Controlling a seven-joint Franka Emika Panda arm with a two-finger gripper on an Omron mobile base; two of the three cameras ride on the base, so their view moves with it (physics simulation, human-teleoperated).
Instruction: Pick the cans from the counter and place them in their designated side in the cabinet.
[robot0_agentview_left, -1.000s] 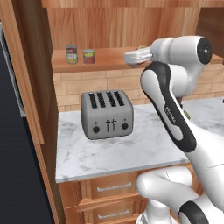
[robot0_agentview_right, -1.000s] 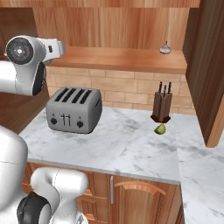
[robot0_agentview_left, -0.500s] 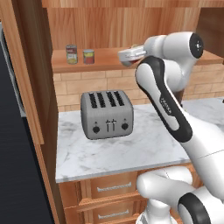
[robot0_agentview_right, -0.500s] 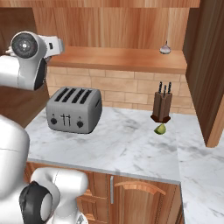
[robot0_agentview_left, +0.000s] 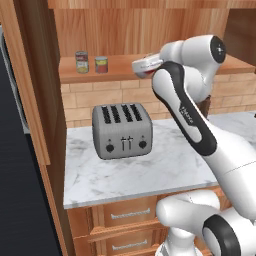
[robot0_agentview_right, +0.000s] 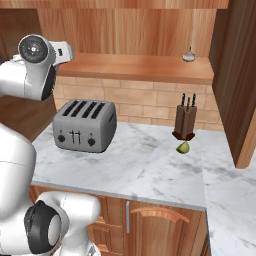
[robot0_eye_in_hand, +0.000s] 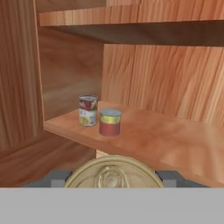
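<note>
Our fingers (robot0_eye_in_hand: 59, 177) pinch a gold-lidded can (robot0_eye_in_hand: 112, 174) from both sides, its round top rising between the dark tips at the bottom of the hand view; the gripper (robot0_agentview_left: 146, 67) carries it at shelf height, near the front edge of the cabinet (robot0_eye_in_hand: 148, 131) shelf board. Below us the counter (robot0_agentview_left: 165, 167) bears a grey toaster (robot0_agentview_left: 122, 130) toward its left end, and a knife block (robot0_agentview_right: 184, 119) with a small green fruit (robot0_agentview_right: 183, 147) beside it toward the right. Beyond our load, two cans stand close together near the shelf's left end: the red can with a yellow band (robot0_eye_in_hand: 110, 122) in front and a taller pale-labelled can (robot0_eye_in_hand: 88, 110) just behind, by the side wall. We judge the step in hand to be the set-down. Done well, it means keeping the can upright, carrying it leftward over the board, stopping beside the red can without nudging it, lowering until the base rests flat, and only then releasing.
</note>
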